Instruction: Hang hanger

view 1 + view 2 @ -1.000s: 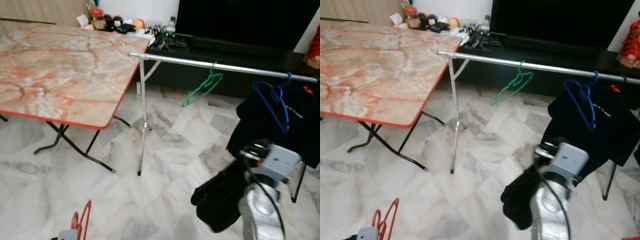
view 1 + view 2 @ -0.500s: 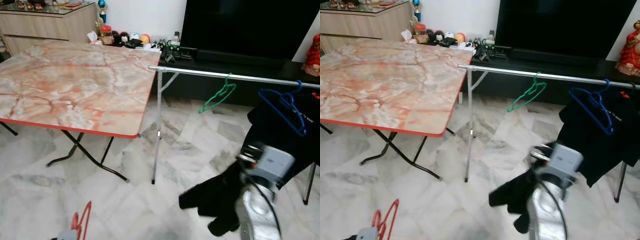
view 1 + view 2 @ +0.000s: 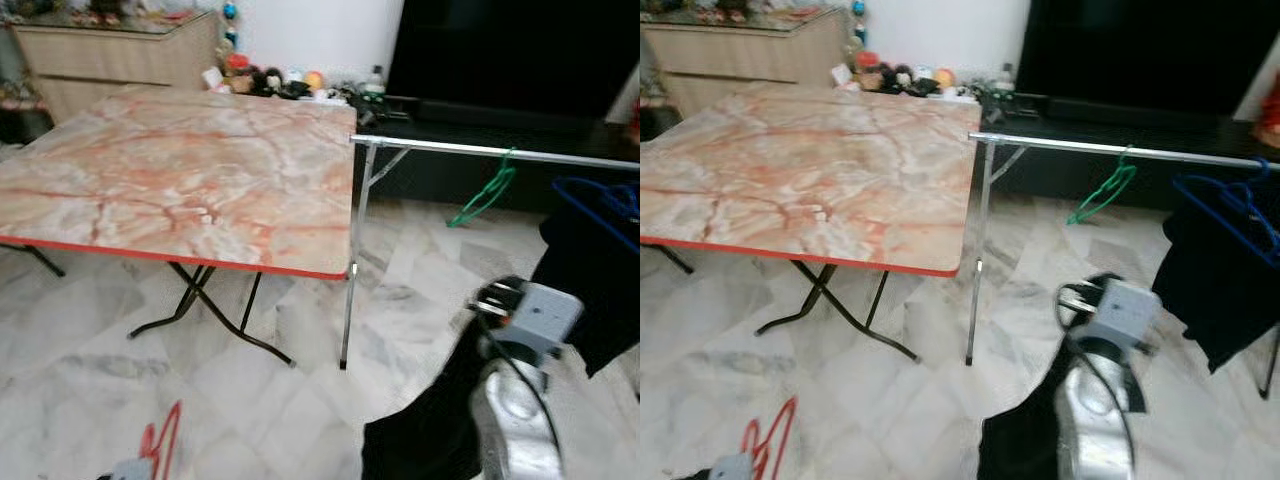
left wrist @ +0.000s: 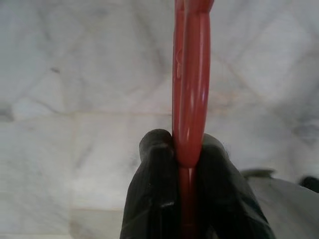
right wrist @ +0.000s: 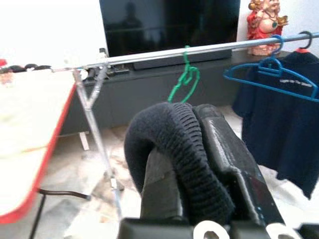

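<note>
The left hand [image 4: 187, 186] pinched the red hanger [image 4: 190, 89] tightly between its fingers, low at seven o'clock above the marble floor [image 3: 90, 400]. The right hand [image 5: 199, 164] gripped a black garment [image 5: 174, 149]. At two o'clock stood the rail [image 3: 1120, 150], carrying green hanger [image 3: 1102, 195] and blue hanger [image 3: 1230, 205].

Place: home living room.
Floor: pale marble tiles [image 3: 90, 400], lower frame.
Upper right: large dark television [image 3: 520, 50] stood on low black console [image 3: 1110, 165].
Upper left: wooden sideboard [image 3: 110, 60].
Centre: clothes rail [image 3: 1120, 150] beside folding table [image 3: 180, 180].
</note>
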{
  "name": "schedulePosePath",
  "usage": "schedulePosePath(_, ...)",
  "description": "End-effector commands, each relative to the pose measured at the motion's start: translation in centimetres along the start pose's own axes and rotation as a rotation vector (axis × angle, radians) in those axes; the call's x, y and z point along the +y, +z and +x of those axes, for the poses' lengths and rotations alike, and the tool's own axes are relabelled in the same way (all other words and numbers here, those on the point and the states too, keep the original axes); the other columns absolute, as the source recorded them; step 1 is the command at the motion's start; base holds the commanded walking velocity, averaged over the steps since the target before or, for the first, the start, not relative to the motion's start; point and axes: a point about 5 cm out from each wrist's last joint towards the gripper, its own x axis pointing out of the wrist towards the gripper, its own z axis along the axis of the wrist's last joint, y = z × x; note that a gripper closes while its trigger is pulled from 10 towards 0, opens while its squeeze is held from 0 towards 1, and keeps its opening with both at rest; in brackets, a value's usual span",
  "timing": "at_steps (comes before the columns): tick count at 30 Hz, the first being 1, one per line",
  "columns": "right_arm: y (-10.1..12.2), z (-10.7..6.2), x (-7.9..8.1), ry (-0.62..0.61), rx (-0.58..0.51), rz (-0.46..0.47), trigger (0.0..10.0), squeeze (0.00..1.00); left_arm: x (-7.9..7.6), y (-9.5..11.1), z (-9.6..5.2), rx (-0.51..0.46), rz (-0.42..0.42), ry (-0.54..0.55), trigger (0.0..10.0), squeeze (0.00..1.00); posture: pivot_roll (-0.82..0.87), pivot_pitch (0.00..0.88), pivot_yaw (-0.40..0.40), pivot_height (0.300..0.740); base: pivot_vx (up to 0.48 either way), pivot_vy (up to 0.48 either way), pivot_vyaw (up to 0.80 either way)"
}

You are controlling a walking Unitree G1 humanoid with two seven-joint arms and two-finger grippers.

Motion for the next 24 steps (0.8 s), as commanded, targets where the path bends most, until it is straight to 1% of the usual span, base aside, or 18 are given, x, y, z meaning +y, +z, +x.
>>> schedulePosePath(1, 0.7, 0.2, -0.8, -0.033, -0.029, 0.005, 10.0, 0.00, -0.9, 0.0, 0.1, 0.006, 0.017, -0.027, 10.0, 0.00, 0.02, 0.109, -0.044, 0.740, 0.000, 0.476, 0.00)
schedulePosePath(4, 0.3, 0.1, -0.7, -0.051, -0.009, 0.014, 10.0, 0.00, -0.7, 0.0, 0.1, 0.008, 0.017, -0.016, 10.0, 0.00, 0.02, 0.123, -0.042, 0.740, 0.000, 0.476, 0.00)
schedulePosePath(6, 0.5, 0.2, -0.6, -0.055, -0.016, 0.021, 10.0, 0.00, -0.6, 0.0, 0.1, 0.008, 0.018, -0.016, 10.0, 0.00, 0.02, 0.127, -0.043, 0.740, 0.000, 0.476, 0.00)
schedulePosePath(12, 1.4, 1.0, -0.2, -0.037, -0.044, 0.028, 10.0, 0.00, -0.5, 0.0, 0.1, 0.008, 0.013, -0.011, 10.0, 0.00, 0.00, 0.134, -0.046, 0.740, 0.000, 0.476, 0.00)
schedulePosePath(21, 1.8, 1.6, -0.4, -0.031, -0.060, 0.015, 10.0, 0.00, -0.6, -0.3, 0.0, 0.014, 0.003, -0.006, 10.0, 0.00, 0.01, 0.146, -0.052, 0.740, 0.000, 0.476, 0.00)
schedulePosePath(24, 2.0, 1.6, -0.4, -0.027, -0.064, 0.011, 10.0, 0.00, -0.5, -0.6, -0.1, 0.026, 0.050, -0.014, 10.0, 0.00, 0.01, 0.150, -0.051, 0.740, 0.000, 0.000, 0.00)
